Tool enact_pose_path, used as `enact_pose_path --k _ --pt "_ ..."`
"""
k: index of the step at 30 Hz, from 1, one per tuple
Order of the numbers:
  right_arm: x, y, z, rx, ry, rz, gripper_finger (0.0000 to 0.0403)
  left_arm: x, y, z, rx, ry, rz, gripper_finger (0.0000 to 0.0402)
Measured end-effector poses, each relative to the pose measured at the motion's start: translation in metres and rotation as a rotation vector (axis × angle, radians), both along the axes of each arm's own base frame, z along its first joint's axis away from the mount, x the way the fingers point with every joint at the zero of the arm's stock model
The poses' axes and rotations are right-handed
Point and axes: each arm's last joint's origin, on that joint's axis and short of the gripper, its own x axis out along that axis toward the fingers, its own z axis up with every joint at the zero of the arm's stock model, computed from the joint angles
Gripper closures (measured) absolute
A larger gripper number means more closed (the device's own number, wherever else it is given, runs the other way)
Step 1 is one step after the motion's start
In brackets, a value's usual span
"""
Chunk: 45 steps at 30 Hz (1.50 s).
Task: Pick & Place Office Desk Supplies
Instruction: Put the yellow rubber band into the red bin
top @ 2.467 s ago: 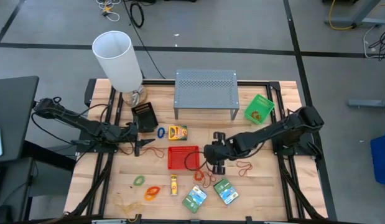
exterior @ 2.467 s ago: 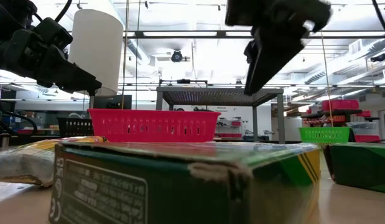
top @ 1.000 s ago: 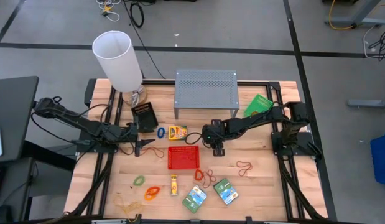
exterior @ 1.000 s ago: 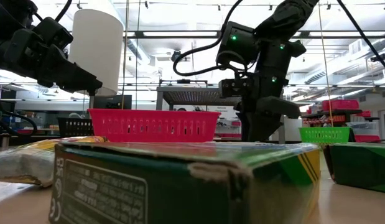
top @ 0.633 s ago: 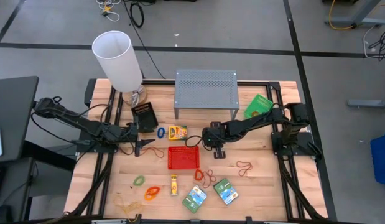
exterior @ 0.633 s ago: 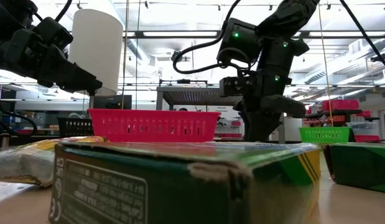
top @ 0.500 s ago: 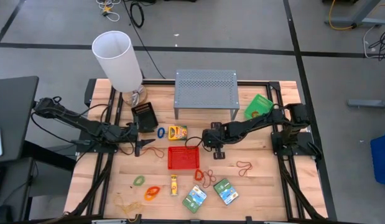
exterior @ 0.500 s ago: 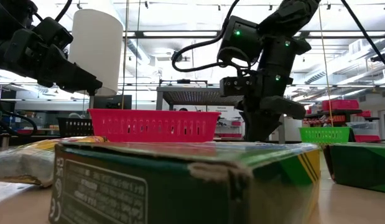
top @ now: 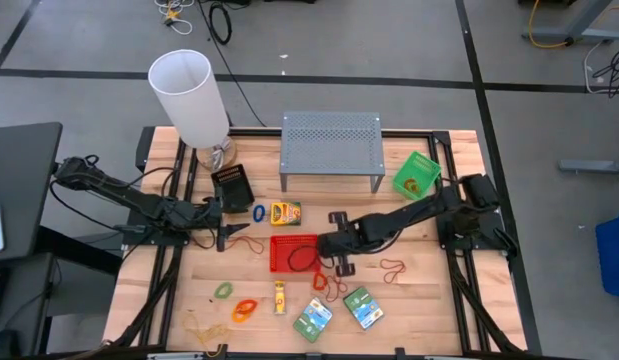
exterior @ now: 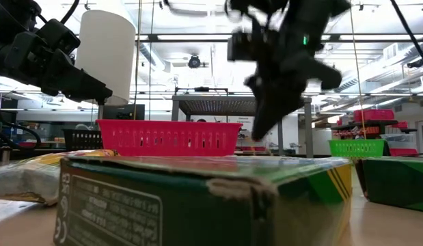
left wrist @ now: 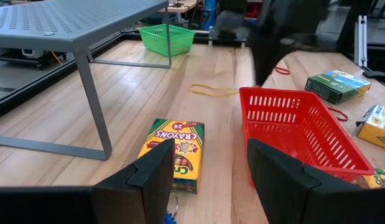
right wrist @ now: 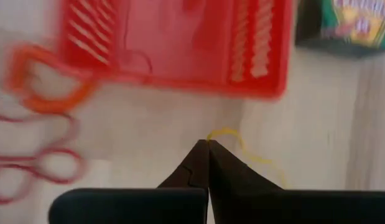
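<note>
Swinging low over the counter (top: 429, 290), the right gripper (top: 331, 250) has just snapped its jaws together and now hangs at the red mesh tray (top: 281, 241), seemingly pinching the yellow rubber band (right wrist: 242, 144); a drop into the tray looks next. The left gripper (top: 225, 236) waits near the black box, jaws half open. The crayon box (left wrist: 175, 152) reads "CRAYONS 24".

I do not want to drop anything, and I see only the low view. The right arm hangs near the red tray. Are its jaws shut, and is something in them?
Observer: In the right wrist view, the right gripper has its jaws shut. A yellow rubber band starts at their tips and seems pinched.
Operator: Where is it over the table?
Observer: From above, it is at the right edge of the red tray.
Operator: And the left arm?
Observer: The left gripper has its jaws open and empty, facing the crayon box.
</note>
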Motion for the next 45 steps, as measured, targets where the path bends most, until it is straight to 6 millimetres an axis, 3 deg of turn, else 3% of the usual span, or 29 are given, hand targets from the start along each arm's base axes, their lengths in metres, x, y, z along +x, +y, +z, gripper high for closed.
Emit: enact_pose_path --k 15,25,35,45 --pt "0.003 0.032 0.104 -0.281 -0.072 -0.004 0.0403 0.0 0.0 0.0 0.002 0.0 -0.001 0.0196" --pt "0.007 0.039 0.145 -0.287 -0.178 0.067 0.0403 0.0 0.0 0.0 0.003 0.001 0.0 0.0196" --pt "0.02 0.046 0.155 -0.172 -0.3 0.166 0.0403 0.0 0.0 0.0 0.003 0.0 -0.001 0.0196" --pt "0.036 0.033 0.109 -0.029 -0.313 0.218 0.0403 0.0 0.0 0.0 0.002 -0.001 -0.001 0.0196"
